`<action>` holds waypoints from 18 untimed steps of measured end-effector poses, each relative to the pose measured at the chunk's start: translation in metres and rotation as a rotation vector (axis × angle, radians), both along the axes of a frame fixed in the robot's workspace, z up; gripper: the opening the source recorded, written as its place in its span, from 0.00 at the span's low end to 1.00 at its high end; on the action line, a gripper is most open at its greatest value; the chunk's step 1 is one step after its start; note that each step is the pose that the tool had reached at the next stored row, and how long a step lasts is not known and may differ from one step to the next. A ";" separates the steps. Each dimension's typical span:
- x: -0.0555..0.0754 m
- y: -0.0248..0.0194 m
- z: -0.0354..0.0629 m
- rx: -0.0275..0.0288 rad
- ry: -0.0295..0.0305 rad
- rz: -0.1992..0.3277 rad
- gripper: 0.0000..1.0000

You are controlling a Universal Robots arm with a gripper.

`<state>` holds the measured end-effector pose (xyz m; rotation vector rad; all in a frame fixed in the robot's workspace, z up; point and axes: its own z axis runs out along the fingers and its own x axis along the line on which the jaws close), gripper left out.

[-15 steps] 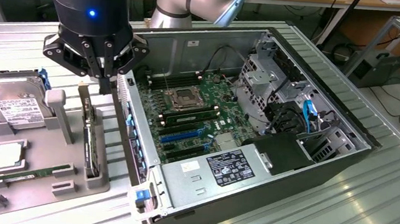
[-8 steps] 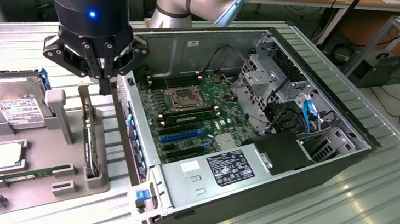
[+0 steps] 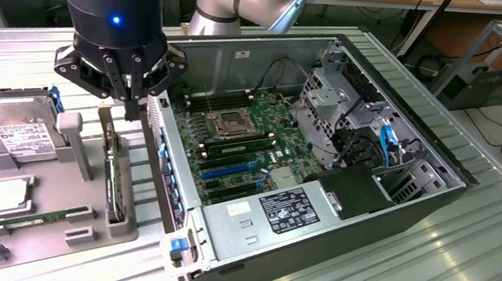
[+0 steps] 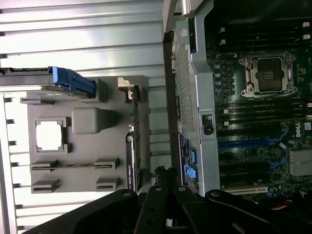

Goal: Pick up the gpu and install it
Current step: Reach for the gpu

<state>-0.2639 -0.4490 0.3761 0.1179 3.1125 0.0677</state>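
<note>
Table (image 3: 423,267) was ribbed metal, bright, reflective. Case (image 3: 231,63) on it showed dull bare grey sheet metal, with matt black shell. Tray (image 3: 61,195) beside case looked smooth matt grey plastic. Drive (image 3: 12,133) was silver metal with white paper label. Gpu (image 3: 114,186) and gripper (image 3: 132,110) were matt black.

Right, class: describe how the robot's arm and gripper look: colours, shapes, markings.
The arm is silver-grey tubing with rounded joints. Its black cylindrical wrist housing carries a small blue light. The black gripper has bolted linkage bars tapering to slim jaws.
</note>
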 end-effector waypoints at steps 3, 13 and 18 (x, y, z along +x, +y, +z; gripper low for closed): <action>0.000 -0.0012 -0.0002 0.0000 0.0000 0.000 0.11; 0.000 -0.0078 -0.0007 0.0000 0.0000 0.000 0.11; 0.000 -0.0119 -0.0009 0.0000 0.0000 0.000 0.11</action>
